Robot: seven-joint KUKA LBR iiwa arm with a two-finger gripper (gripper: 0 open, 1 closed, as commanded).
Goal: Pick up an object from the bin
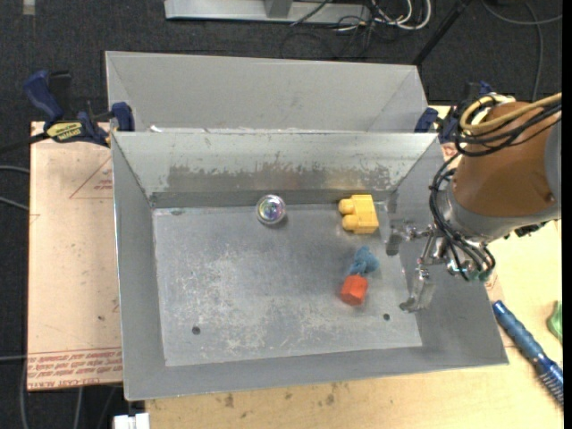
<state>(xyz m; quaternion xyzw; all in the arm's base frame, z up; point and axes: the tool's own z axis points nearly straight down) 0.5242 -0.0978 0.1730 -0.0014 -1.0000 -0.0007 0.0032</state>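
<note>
arm (500, 172) near small, squat red block (355, 290)

A chunky yellow block (358, 214) with a stepped outline lies on the floor of the grey bin (232, 293), close to its back wall. Toward the front from the yellow block sits a small, lumpy pale-blue piece (364, 262), and just beyond that a little red-orange cube (355, 290), the two nearly touching. Well left of the yellow block, also by the back wall, rests a shiny silver ball (271, 209).
</note>
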